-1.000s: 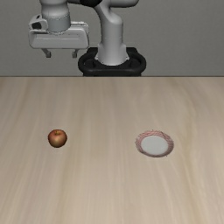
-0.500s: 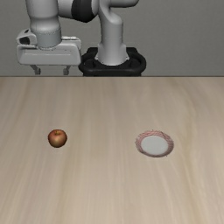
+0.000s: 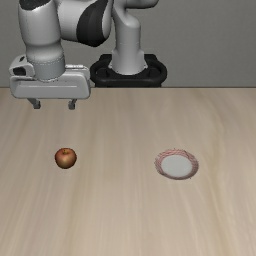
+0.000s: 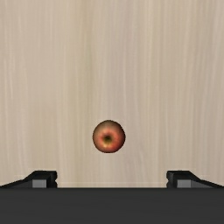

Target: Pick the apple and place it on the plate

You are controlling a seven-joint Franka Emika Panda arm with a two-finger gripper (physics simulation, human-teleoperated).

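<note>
Apple (image 3: 65, 157) sits on the table (image 3: 128, 225) toward its edge at the exterior view's left, well apart from the plate (image 3: 160, 163); centre the wide-open, empty gripper (image 3: 53, 103) above it, then descend straight to straddle its middle

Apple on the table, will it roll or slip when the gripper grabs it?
The apple looks round and lies free on the flat table, so a nudge would probably roll it. Its curved sides could squirt out of an off-centre pinch.
</note>
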